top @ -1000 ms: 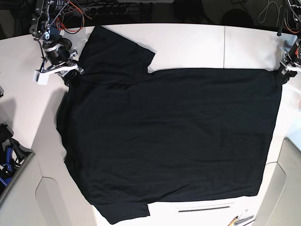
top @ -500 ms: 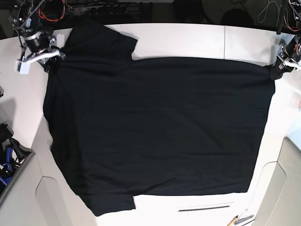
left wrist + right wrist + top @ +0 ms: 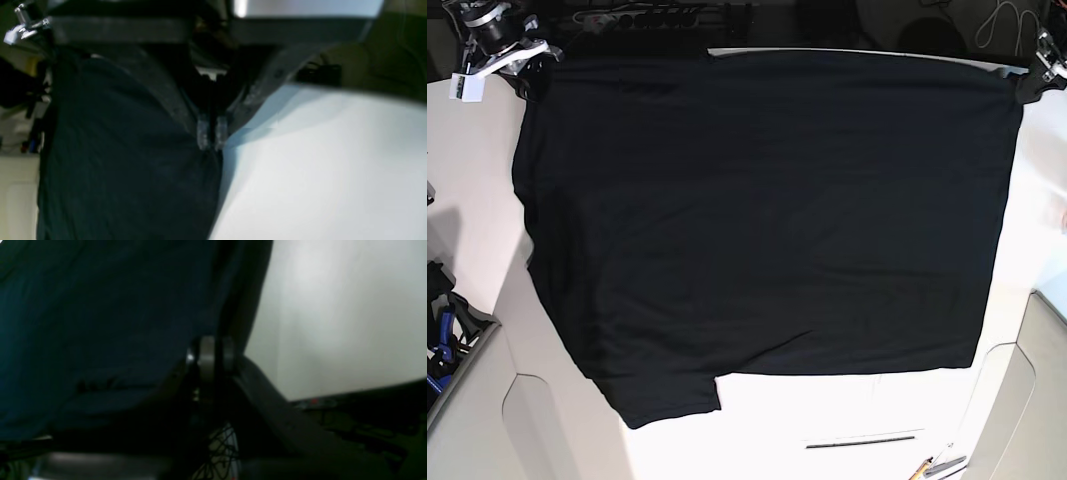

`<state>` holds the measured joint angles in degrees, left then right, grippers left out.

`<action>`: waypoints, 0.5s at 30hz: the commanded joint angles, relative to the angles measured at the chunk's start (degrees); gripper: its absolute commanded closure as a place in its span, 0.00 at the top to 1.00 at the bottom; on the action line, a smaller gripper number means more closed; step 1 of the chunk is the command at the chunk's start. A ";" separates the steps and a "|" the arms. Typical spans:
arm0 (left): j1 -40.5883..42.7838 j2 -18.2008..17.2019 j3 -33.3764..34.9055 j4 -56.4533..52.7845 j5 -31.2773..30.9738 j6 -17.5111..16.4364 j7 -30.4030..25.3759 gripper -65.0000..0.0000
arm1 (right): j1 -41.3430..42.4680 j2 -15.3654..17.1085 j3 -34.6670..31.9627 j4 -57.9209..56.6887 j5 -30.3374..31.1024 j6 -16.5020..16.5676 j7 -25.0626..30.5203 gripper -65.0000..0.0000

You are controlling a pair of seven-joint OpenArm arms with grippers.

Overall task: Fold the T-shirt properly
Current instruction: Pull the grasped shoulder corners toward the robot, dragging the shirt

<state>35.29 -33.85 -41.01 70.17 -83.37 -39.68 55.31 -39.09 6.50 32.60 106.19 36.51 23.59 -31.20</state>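
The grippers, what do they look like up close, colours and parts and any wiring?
Both are dark. The left gripper ends in two small, clear, frosted-looking tips on black arms, with a white piece behind them. The right gripper ends in rounded grey metallic tips on curved black arms, with thin black wires over a white part behind. In the base view the right gripper shows white brackets and a small white block.

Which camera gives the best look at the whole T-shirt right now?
The base view: the T-shirt shows nearly whole, its far edge held up off the table. Each wrist view shows only a blurred edge pinched in the left gripper or right gripper.
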 commanded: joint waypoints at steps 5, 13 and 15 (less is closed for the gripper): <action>-1.33 -1.33 -1.42 6.32 -1.63 -0.32 -1.09 0.00 | 0.83 0.46 0.44 6.21 1.09 0.48 1.18 0.00; -11.34 -1.25 -1.31 7.17 -0.83 -0.32 -1.53 0.00 | 11.21 0.46 -0.13 6.05 -0.17 0.85 1.20 0.00; -13.66 -1.25 -1.31 7.17 1.42 -0.32 -2.60 0.00 | 14.12 0.46 -0.59 4.59 -0.55 0.85 1.20 0.00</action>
<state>21.74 -33.80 -41.74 76.55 -80.51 -39.66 53.60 -24.91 6.50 31.81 109.93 35.27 24.45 -31.29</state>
